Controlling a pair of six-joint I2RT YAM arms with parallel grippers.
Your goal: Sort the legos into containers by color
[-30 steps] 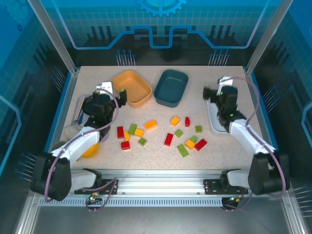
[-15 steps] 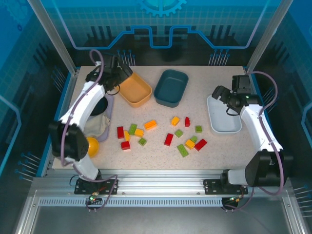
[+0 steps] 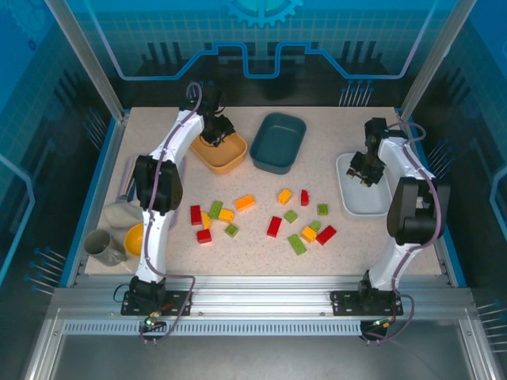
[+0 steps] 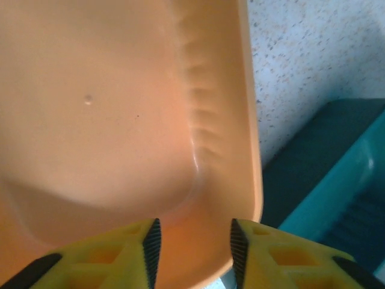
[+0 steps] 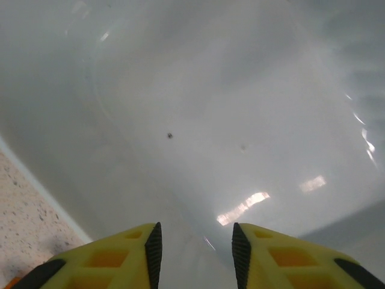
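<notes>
Hovering L pincer (image 4: 194, 244) over glossy orange tub (image 4: 120, 108), speckled table (image 4: 313, 54)

Teal tub (image 4: 337, 180) blurry, pt. off-frame (L wrist)

Top external: high, from the near edge, facing down on the whole bench (image 3: 261, 257)
Left wrist: close, into orange tub (image 4: 90, 120)
Right wrist: close, into white tub (image 5: 210, 120)
Shared with top: both tubs

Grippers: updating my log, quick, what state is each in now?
Left gripper: open, empty, over the orange tub.
Right gripper: open, empty, over the white tub.
</notes>
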